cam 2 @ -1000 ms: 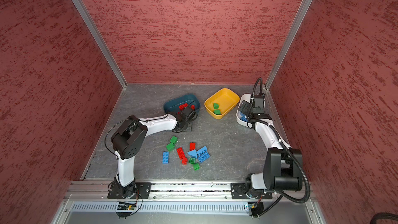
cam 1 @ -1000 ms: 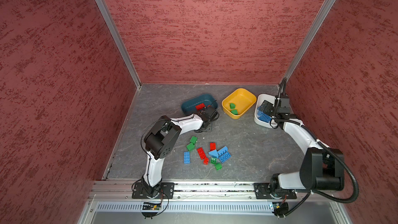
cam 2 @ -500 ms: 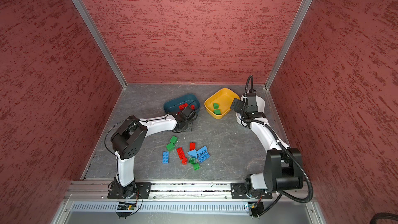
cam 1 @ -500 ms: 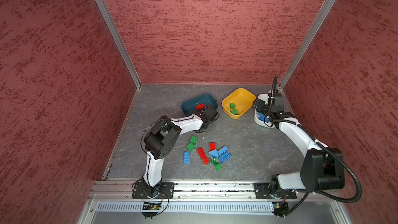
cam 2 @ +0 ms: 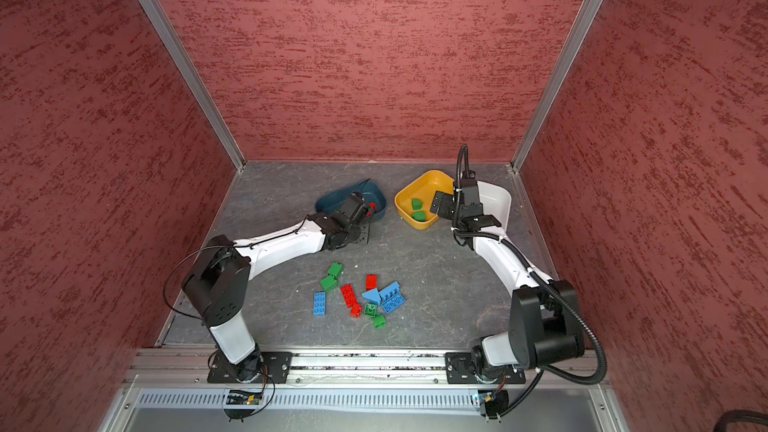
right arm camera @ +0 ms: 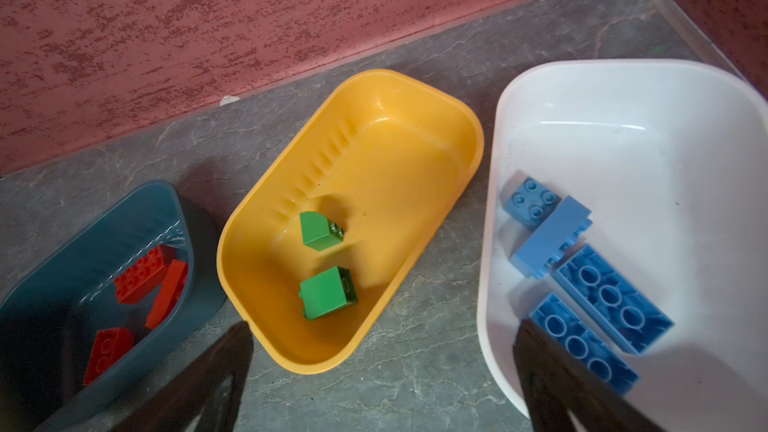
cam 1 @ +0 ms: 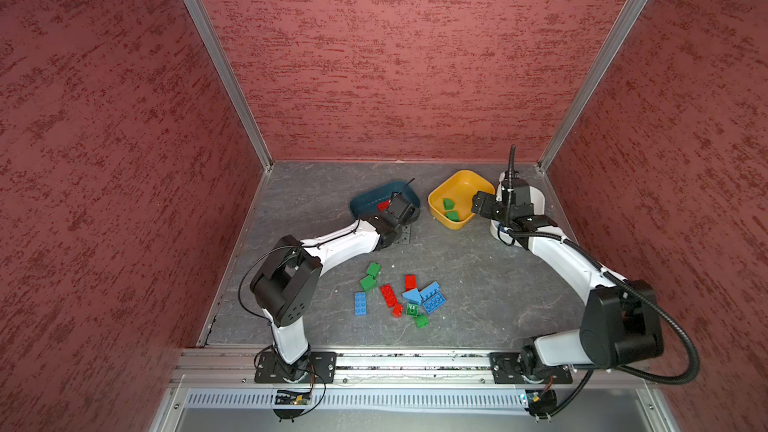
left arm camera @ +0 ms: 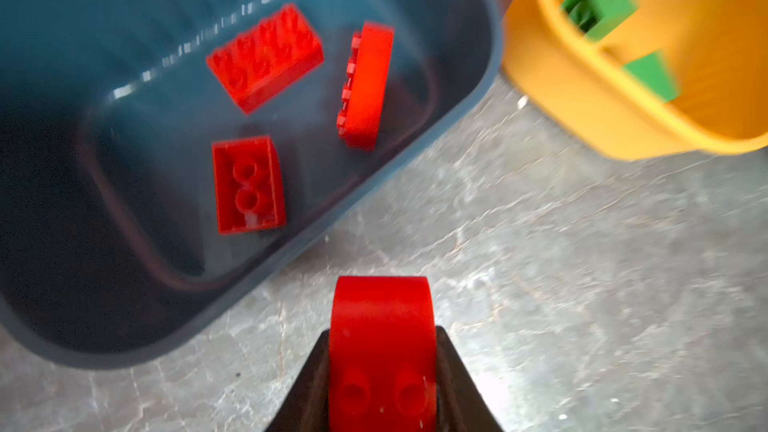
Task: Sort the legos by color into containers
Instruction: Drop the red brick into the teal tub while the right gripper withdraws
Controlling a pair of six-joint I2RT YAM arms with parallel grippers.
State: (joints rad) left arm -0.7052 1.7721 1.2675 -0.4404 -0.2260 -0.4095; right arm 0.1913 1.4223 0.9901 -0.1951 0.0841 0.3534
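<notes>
Two grippers: left gripper (left arm camera: 383,371) clamps a curved red lego (left arm camera: 382,342) beside teal tub (left arm camera: 415,151) w/ 3 red bricks, right gripper (right arm camera: 382,371) hangs wide open, empty, btwn yellow tub (right arm camera: 449,118) & white tub (right arm camera: 623,89).

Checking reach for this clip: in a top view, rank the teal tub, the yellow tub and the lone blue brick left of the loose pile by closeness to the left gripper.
From the left gripper, shut on a red brick:
1. Teal tub: right beside it, just behind.
2. Yellow tub: farther right, by the back wall.
3. Lone blue brick: front, left of the loose pile.
</notes>
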